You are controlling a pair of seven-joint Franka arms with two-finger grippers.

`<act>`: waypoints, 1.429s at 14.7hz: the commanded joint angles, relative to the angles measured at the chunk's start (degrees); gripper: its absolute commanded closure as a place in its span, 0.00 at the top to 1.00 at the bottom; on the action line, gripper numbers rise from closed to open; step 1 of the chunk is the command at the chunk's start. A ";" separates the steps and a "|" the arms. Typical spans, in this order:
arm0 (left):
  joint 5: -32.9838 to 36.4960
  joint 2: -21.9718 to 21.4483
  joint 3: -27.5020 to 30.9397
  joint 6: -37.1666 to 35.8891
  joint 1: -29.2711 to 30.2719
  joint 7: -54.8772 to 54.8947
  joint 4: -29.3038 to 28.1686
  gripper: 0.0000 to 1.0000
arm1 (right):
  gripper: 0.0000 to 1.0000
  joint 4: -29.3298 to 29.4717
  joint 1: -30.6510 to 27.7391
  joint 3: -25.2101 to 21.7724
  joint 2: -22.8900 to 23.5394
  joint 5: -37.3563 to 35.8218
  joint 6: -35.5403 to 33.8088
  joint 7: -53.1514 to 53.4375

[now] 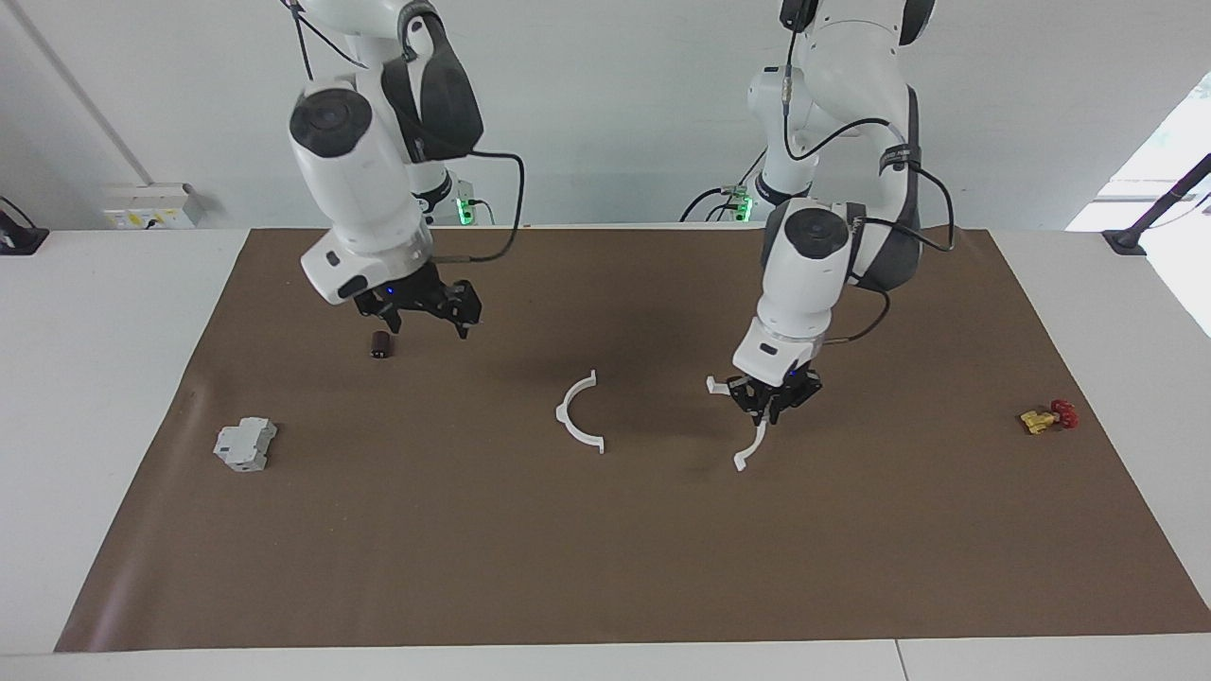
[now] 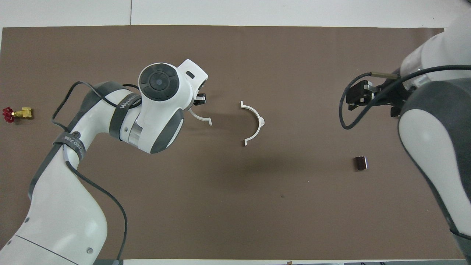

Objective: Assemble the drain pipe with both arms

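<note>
One half-ring (image 1: 579, 416) lies loose on the mat, our right gripper (image 1: 428, 313) empty and spread away from it, while our left gripper (image 1: 774, 405) grasps the other half (image 1: 749, 452), unjoined.

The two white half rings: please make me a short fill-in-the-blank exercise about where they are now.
1. The left gripper is shut on one white half ring, while the other half ring lies ____ on the brown mat.
2. The right gripper holds ____.
3. The red-handled valve lies toward the ____ arm's end.

Missing words: free; nothing; left
</note>
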 commanded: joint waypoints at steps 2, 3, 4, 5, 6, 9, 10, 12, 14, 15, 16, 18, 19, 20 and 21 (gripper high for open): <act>1.42 5.40 1.08 -1.03 -4.24 -3.94 4.88 0.00 | 1.00 -0.97 -3.52 0.55 -3.40 -0.48 -4.07 -5.64; 1.59 5.41 1.08 -0.33 -4.86 -3.94 4.80 0.00 | 1.00 -1.85 -4.13 0.55 -4.02 -0.48 -4.60 -6.25; 2.29 5.41 1.08 0.63 -4.95 -4.03 4.62 0.00 | 1.00 -2.47 -4.40 0.55 -4.11 -0.48 -4.61 -6.87; 2.73 5.41 0.99 2.56 -5.48 -4.03 3.93 0.00 | 1.00 -4.04 -4.75 0.55 -5.16 -0.48 -4.00 -7.40; 2.82 5.24 1.08 3.88 -6.26 -4.03 2.53 0.00 | 1.00 -5.71 -5.27 0.55 -6.04 -0.48 -3.56 -7.92; 2.91 4.88 1.08 4.50 -7.41 -4.12 1.46 0.00 | 1.00 -7.31 -5.98 0.55 -8.07 -0.91 -3.38 -8.98; 3.26 4.71 1.08 4.68 -7.67 -4.12 0.85 0.00 | 1.00 -6.79 -6.76 0.55 -7.98 -1.61 -3.46 -9.68; 5.36 4.18 1.08 5.65 -8.38 -4.29 -1.08 0.00 | 1.00 -6.86 -7.73 0.81 -8.50 -2.49 -3.47 -10.04; 5.46 3.65 1.08 7.40 -9.17 -4.30 -2.93 0.00 | 1.00 -8.62 -8.35 0.81 -9.55 -2.50 -2.94 -12.40; 5.46 3.65 1.08 8.02 -9.17 -4.30 -3.20 0.00 | 1.00 -9.06 -8.35 0.81 -9.73 -2.50 -1.89 -12.58; 5.46 3.56 1.08 8.02 -9.26 -4.30 -3.20 0.00 | 1.00 -9.67 -8.35 0.81 -10.00 -2.50 -1.62 -12.59; 5.46 3.56 1.08 8.11 -9.70 -4.47 -3.29 0.00 | 1.00 -9.77 -8.35 0.81 -10.26 -2.50 -1.71 -12.32; 5.46 3.39 1.08 8.20 -9.70 -4.65 -3.29 0.00 | 1.00 -9.51 -8.35 0.73 -10.00 -2.50 -1.97 -12.32; 5.46 3.39 1.08 8.29 -9.79 -4.65 -3.37 0.00 | 1.00 -9.33 -8.35 0.73 -9.74 -2.50 -1.97 -12.41; 5.46 3.39 1.08 8.37 -9.79 -4.74 -3.37 0.00 | 1.00 -9.24 -8.35 0.73 -9.48 -2.58 -1.71 -12.41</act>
